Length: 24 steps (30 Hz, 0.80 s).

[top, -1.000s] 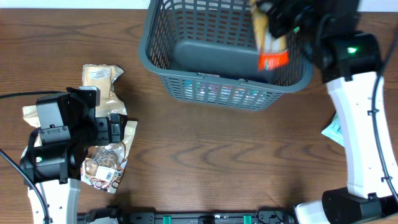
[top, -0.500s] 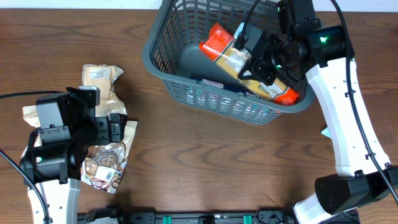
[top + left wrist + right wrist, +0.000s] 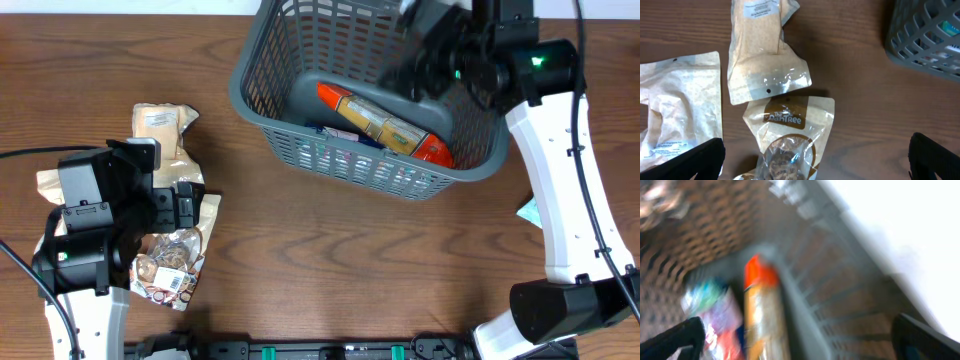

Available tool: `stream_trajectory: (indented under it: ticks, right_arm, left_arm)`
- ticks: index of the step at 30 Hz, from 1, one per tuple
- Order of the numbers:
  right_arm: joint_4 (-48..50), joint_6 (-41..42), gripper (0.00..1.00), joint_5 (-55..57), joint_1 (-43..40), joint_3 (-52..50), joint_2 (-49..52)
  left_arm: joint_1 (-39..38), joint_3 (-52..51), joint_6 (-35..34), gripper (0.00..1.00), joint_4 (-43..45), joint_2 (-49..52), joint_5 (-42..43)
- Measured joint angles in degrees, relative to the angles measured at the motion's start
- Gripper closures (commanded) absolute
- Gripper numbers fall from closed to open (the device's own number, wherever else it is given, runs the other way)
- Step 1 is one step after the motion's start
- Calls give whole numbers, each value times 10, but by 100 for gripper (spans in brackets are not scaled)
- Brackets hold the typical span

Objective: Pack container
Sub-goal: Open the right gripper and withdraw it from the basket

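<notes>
Grey container (image 3: 350, 152), upper centre, orange-tipped packet (image 3: 385, 122) lying inside | my right gripper (image 3: 797, 340) over it, spread wide, empty | my left gripper (image 3: 812, 160) spread, empty, over pouches (image 3: 765, 55)

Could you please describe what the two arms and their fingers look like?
The left arm and right arm both have white rounded links, black joint housings with a green light each, and thin black cables. The fingers are black and blunt.
</notes>
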Motion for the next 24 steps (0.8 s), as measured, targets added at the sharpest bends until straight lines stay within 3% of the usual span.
stream_trajectory:
  ticks: [1,2,4,6,9,12,13,15,17,19,21,24]
  right_arm:
    - [26,36,28,10,-3,1,0]
    - [57,87,48,22,-9,4,0]
    - [86,162,70,35,-19,9,0]
    - [100,262,82,59,-35,19,0]
    - [93,357,90,92,-58,27,-1]
    - [40,427,91,130,-80,28,-2]
    - [13,445,90,145,-86,29,-2]
    - [-54,480,79,179,-98,30,-2]
    - [-114,500,77,212,-106,30,-2]
    - [-164,512,83,240,-113,30,-3]
    - [-202,520,96,267,-117,30,-3]
    - [-230,534,99,301,-125,30,-3]
  left_arm:
    - [0,0,0,1,1,0,0]
    - [0,0,0,1,1,0,0]
    - [0,0,0,1,1,0,0]
    - [0,0,0,1,1,0,0]
    - [0,0,0,1,1,0,0]
    - [0,0,0,1,1,0,0]
    - [0,0,0,1,1,0,0]
    - [0,0,0,1,1,0,0]
    - [0,0,0,1,1,0,0]
    - [0,0,0,1,1,0,0]
    - [0,0,0,1,1,0,0]
    - [0,0,0,1,1,0,0]
